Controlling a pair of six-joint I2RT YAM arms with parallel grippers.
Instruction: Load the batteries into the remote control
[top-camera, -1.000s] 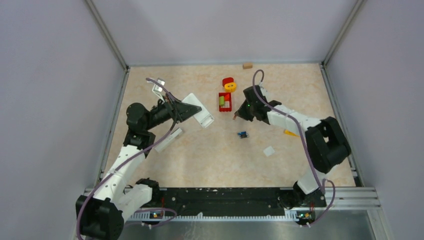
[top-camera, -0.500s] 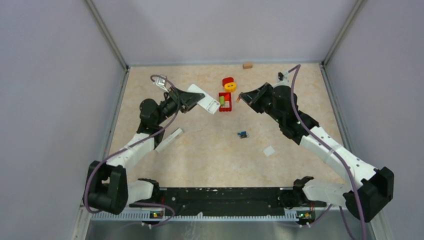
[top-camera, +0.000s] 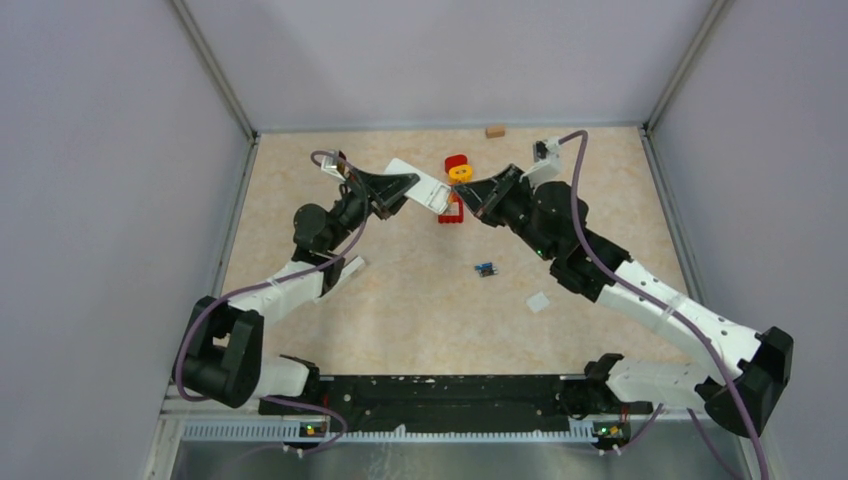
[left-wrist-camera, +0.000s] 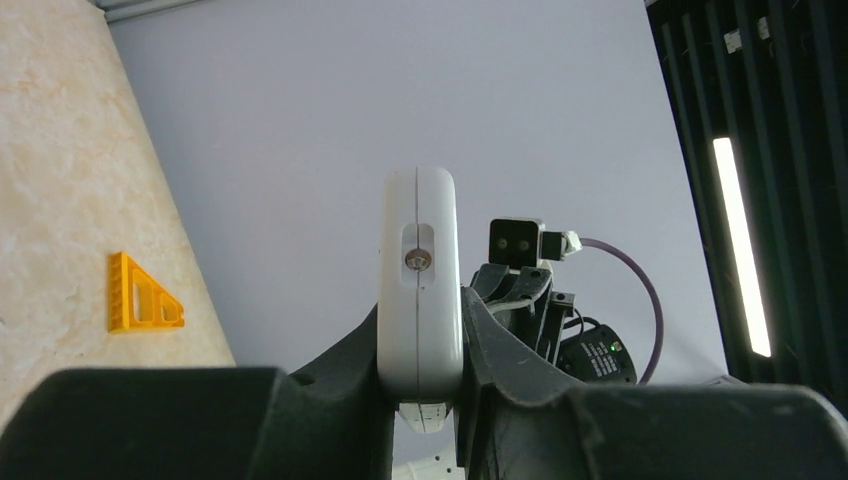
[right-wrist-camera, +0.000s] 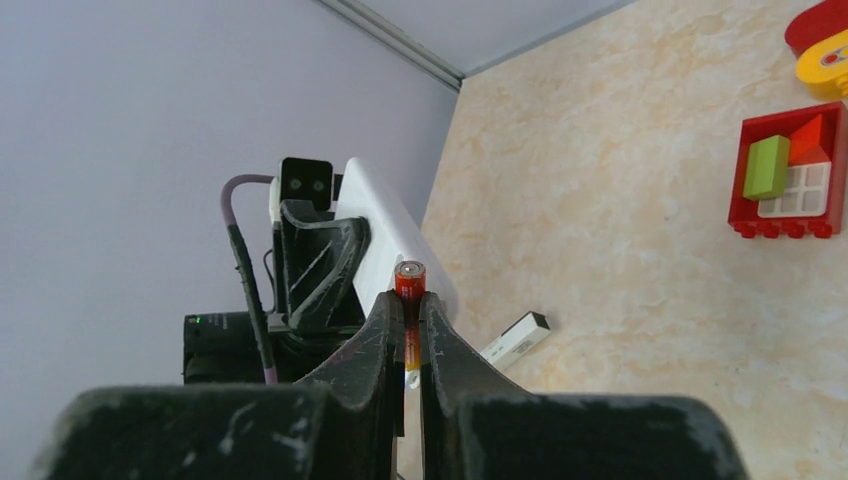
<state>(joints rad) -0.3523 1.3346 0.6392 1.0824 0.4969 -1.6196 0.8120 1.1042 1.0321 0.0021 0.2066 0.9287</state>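
Top ext cam: high, behind arm bases (top-camera: 290, 378), looks down on whole beige marbled tabletop (top-camera: 420, 300), far off. L wrist cam: close, sights along own black fingers (left-wrist-camera: 340, 365) w/ white slab-shaped plastic remote (left-wrist-camera: 420, 290) edge-on, facing other arm's small black wrist camera (left-wrist-camera: 516, 240) & grey wall (left-wrist-camera: 300, 120). R wrist cam: close, faces opposite way, at L arm (right-wrist-camera: 310, 260). All 3 share remote; top & R wrist share red square plastic tray (right-wrist-camera: 790, 228).

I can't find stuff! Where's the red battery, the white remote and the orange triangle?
red battery (right-wrist-camera: 409, 280), right wrist view, near its top end
white remote (left-wrist-camera: 419, 300), left wrist view, on its narrow end face
orange triangle (left-wrist-camera: 140, 305), left wrist view, its middle
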